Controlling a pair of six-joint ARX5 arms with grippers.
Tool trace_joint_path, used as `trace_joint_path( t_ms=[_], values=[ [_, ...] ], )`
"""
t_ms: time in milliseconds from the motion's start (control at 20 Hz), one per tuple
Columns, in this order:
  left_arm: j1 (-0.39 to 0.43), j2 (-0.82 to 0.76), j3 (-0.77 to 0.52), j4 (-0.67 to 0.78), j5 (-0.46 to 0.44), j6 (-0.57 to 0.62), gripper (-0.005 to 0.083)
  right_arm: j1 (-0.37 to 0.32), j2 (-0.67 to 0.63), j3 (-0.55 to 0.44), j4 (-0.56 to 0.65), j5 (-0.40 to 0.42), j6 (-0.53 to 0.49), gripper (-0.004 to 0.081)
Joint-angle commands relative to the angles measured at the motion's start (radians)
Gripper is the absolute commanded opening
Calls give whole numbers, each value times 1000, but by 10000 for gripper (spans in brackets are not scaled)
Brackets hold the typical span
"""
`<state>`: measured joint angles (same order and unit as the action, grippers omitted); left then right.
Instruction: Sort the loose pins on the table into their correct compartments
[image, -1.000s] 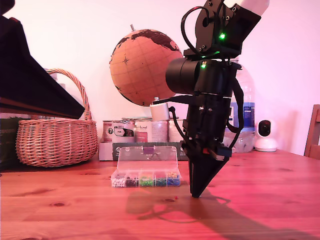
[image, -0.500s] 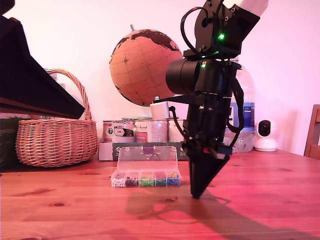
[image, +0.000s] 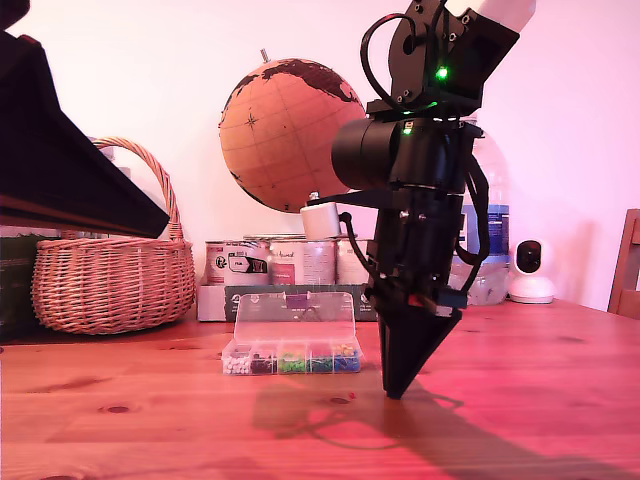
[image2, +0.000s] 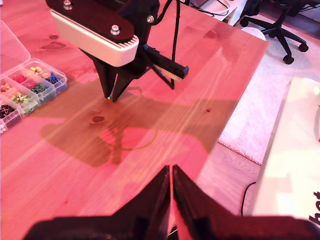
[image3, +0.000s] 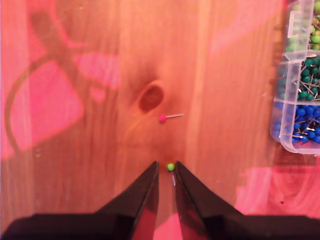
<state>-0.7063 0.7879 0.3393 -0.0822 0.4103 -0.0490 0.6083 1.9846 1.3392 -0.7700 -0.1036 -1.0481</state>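
The second gripper (image: 397, 390) stands nearly upright with its tips down on the table (image: 150, 420), at about four o'clock from the clear box of compartments (image: 292, 358) in the exterior view. From there only a pink-headed pin can be made out, as a tiny red dot just left of the tips. The second wrist view shows more: a green-headed pin (image3: 171, 167) lies on the wood right at the mouth of the jaws, which stand a narrow gap apart, its shaft running back between them. Whether the fingertips (image3: 151, 176) already pinch it I cannot tell. The pink-headed pin (image3: 163, 118) lies loose beside a dark knot (image3: 151, 97), at twelve o'clock from the green one. The first gripper (image2: 171, 172) hangs high over the table, jaws pressed together on nothing, looking down at the other arm.
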Motion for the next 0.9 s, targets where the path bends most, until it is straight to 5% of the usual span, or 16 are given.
trace_joint_path(
  t_ms=[0,850],
  values=[
    [1,4,5,7,0,4,-21,-1,49,-13,-16,-10,-4,86],
    [1,4,5,1,0,3,-21,-2,80,-6,-6,-17,-26,-11]
  ],
)
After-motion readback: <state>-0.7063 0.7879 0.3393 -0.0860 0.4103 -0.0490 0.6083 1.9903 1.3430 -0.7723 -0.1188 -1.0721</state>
